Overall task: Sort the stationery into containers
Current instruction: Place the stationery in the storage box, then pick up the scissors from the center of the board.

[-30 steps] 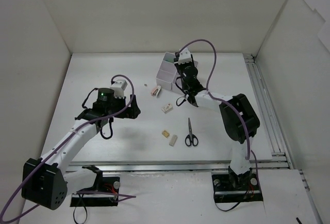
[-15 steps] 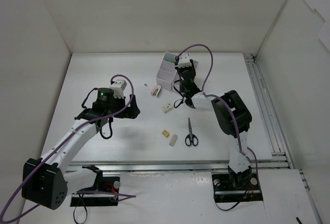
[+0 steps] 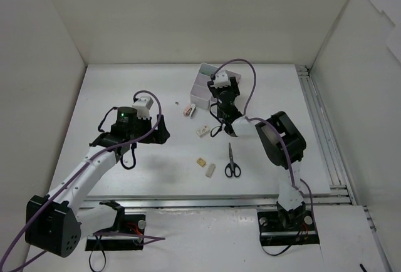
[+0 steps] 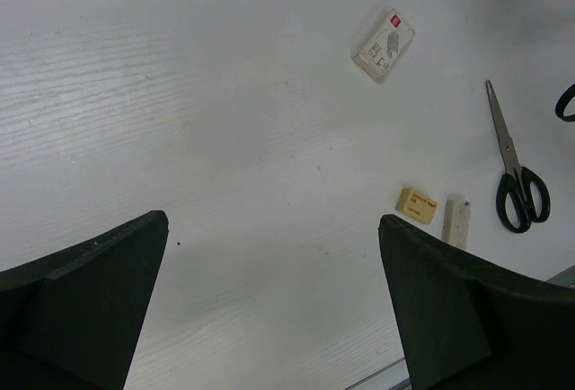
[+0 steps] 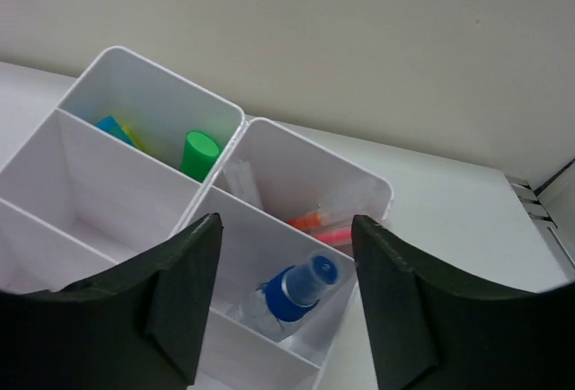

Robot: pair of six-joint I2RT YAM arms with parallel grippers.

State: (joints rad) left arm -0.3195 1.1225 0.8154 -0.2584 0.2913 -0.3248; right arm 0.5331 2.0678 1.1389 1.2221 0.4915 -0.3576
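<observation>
**End effectors both open, 5 pieces wait on the table**

The left end effector [image 4: 272,224] hangs over the table [image 4: 180,93] with its jaws wide apart and nothing between them. Nearest to the arm bases lie the black-handled scissors [image 3: 232,162]. Near them, on the left, are the white eraser [image 3: 210,170] and the tan eraser [image 3: 201,162]. Farther away lies a boxed eraser [image 3: 202,130], then a small pink piece [image 3: 190,110] just beside the bins [image 3: 200,81]. At the far end the right end effector [image 5: 285,221] hovers above these 6 white bins, also spread and holding nothing. Under it the blue-capped glue bottle [image 5: 292,293] lies in 1 bin and a green highlighter [image 5: 200,154] stands in another.

I judge that the step in hand is to fetch the next loose piece. The next move calls for lowering 1 open end effector over that piece, with the jaws across its narrow side, and closing there.
</observation>
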